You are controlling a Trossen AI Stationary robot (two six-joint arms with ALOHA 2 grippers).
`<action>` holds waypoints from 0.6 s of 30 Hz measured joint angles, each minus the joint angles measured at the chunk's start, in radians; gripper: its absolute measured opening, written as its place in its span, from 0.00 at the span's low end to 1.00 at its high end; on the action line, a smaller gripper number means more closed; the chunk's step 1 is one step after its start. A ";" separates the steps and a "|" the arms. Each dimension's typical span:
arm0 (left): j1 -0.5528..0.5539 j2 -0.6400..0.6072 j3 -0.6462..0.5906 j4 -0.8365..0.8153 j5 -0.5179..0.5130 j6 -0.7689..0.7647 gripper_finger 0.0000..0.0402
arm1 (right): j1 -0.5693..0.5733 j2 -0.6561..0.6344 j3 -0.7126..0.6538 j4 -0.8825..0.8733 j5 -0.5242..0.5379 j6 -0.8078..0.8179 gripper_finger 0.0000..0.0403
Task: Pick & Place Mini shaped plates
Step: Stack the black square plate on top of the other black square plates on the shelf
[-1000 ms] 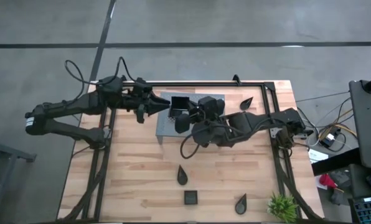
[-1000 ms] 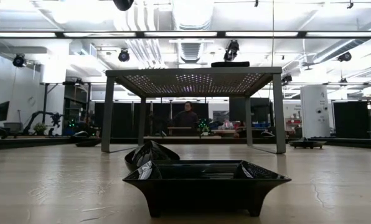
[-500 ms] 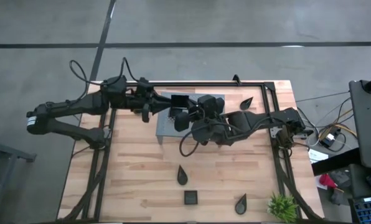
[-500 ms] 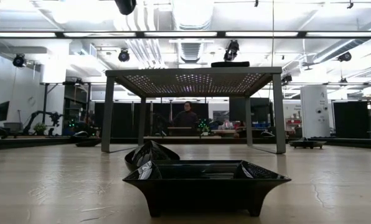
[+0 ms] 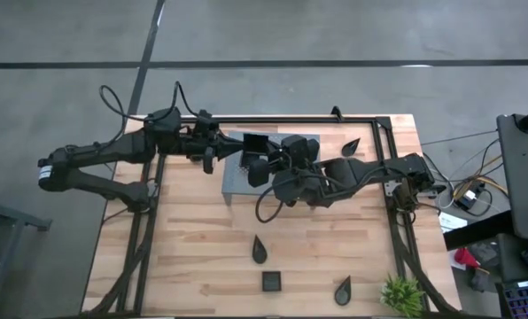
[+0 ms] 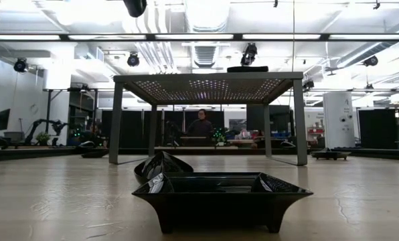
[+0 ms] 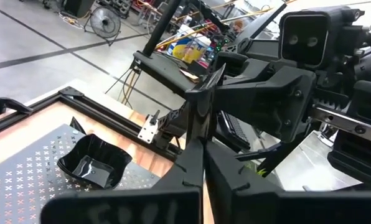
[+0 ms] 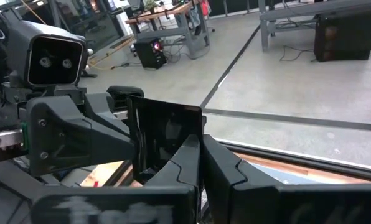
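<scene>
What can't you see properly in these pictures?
Low view: both arms are almost wholly outside the picture, and the rack shows only its underside.
High view: the arms overlap, hiding part of the rack.
Wrist views: whether the left fingers or the right fingers hold the upright plate cannot be told.

table (image 5: 193, 257) | rack (image 5: 233, 182) | black plates (image 5: 271, 282) | plant (image 5: 402, 293)
</scene>
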 joint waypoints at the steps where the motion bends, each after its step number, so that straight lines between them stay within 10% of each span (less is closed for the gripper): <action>1: 0.000 0.000 0.000 -0.001 0.000 0.000 0.01 | 0.000 0.000 0.000 0.003 0.000 0.001 0.02; 18: 0.021 0.001 0.000 -0.022 -0.010 -0.081 0.00 | -0.012 0.000 0.000 0.019 -0.032 -0.068 0.42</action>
